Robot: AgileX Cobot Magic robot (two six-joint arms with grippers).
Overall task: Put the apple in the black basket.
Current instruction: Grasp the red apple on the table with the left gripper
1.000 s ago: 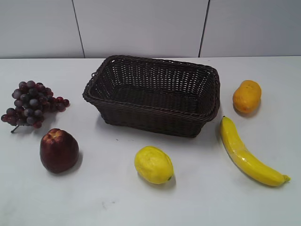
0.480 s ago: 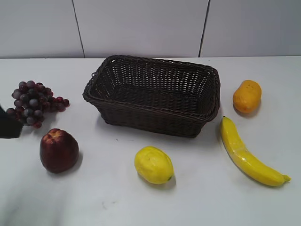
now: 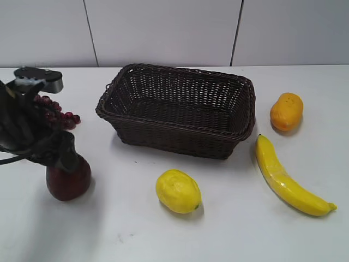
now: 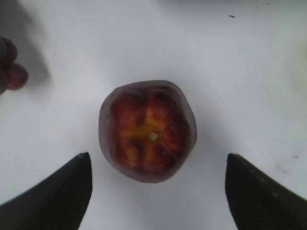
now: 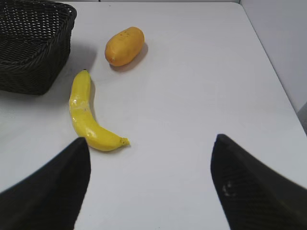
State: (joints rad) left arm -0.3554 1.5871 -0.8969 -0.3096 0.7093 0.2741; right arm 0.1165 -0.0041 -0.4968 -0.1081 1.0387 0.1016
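Observation:
The dark red apple (image 3: pixel 68 183) sits on the white table at the front left; the left wrist view shows its orange-red top (image 4: pixel 147 130) from above. My left gripper (image 3: pixel 61 155) hangs just over it, open, with one finger on each side of it (image 4: pixel 156 160) and not touching. The black basket (image 3: pixel 180 109) stands empty at the table's middle, right of the apple; its corner shows in the right wrist view (image 5: pixel 33 45). My right gripper (image 5: pixel 151 160) is open and empty above bare table, out of the exterior view.
Purple-red grapes (image 3: pixel 60 117) lie behind the left arm. A lemon (image 3: pixel 178 191) lies in front of the basket. A banana (image 3: pixel 286 177) and an orange-yellow fruit (image 3: pixel 286 111) lie right of it. The table's right edge (image 5: pixel 268 62) is near.
My left arm has come into the exterior view from the left and now hangs over the apple, covering part of the grapes. The fruit and basket have not moved.

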